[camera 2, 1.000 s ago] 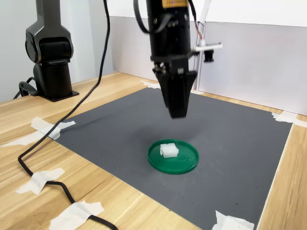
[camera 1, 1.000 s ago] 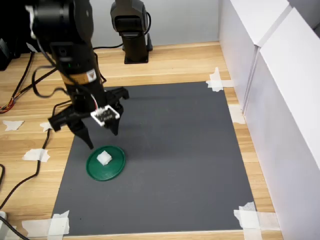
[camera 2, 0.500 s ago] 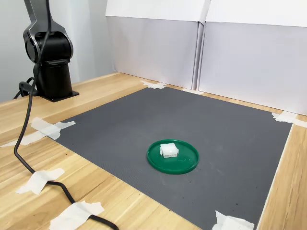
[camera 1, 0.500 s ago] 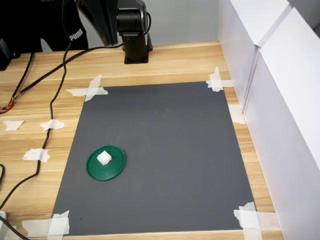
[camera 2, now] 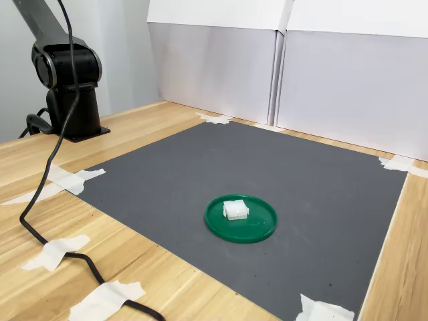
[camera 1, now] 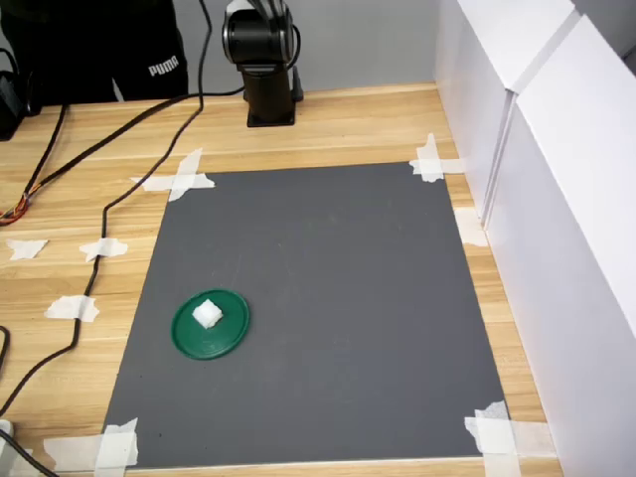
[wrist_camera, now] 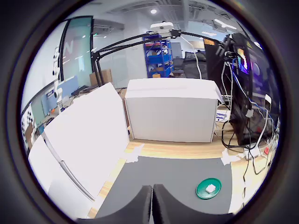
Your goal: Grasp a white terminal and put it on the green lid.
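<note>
White terminal (camera 1: 207, 313) sits on the green lid (camera 1: 228, 335), which lies on the grey mat (camera 1: 328, 298) near the first exterior view's lower left. In the wrist view the gripper (wrist_camera: 152, 205) is high above the mat, its jaws pressed together and empty.

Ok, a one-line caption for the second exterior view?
White terminal resting on the green lid, on the grey mat.

Glossy plastic green lid (camera 2: 257, 227); matt grey mat (camera 2: 321, 180).
</note>
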You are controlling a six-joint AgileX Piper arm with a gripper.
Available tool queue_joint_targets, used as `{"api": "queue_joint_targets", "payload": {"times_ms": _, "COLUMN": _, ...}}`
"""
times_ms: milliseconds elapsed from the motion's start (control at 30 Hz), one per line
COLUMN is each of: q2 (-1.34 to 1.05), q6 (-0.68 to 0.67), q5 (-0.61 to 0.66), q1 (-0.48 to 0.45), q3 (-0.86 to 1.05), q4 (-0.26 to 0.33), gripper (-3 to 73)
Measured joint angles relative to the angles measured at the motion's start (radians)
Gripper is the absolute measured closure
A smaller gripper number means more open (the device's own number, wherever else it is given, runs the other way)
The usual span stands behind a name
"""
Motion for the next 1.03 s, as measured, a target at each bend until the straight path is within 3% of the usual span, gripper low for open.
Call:
{"api": "queue_joint_targets", "payload": {"times_ms": 167, "q2": -0.149, "q6": 0.0, "q5": -0.094, "q1": 0.0, "q3": 0.17, "q4": 0.075, "gripper": 71.1}}
{"api": "queue_joint_targets", "payload": {"times_ms": 267, "q2": -0.225, "q6": 0.0, "q5": -0.097, "q1": 0.0, "q3": 0.234, "q4": 0.085, "gripper": 71.1}}
{"api": "queue_joint_targets", "payload": {"times_ms": 333, "q2": -0.27, "q6": 0.0, "q5": -0.097, "q1": 0.0, "q3": 0.263, "q4": 0.048, "gripper": 71.1}}
{"api": "queue_joint_targets", "payload": {"times_ms": 500, "q2": -0.347, "q6": 0.0, "q5": -0.098, "q1": 0.0, "q3": 0.297, "q4": -0.138, "gripper": 71.1}}
{"api": "queue_joint_targets", "payload": {"times_ms": 567, "q2": -0.374, "q6": 0.0, "q5": -0.098, "q1": 0.0, "q3": 0.316, "q4": -0.164, "gripper": 71.1}}
{"api": "queue_joint_targets", "payload": {"times_ms": 800, "q2": -0.507, "q6": 0.0, "q5": -0.134, "q1": 0.0, "q3": 0.424, "q4": -0.074, "gripper": 71.1}}
{"api": "queue_joint_targets", "payload": {"times_ms": 1033, "q2": -0.551, "q6": 0.0, "q5": -0.157, "q1": 0.0, "q3": 0.483, "q4": -0.069, "gripper": 71.1}}
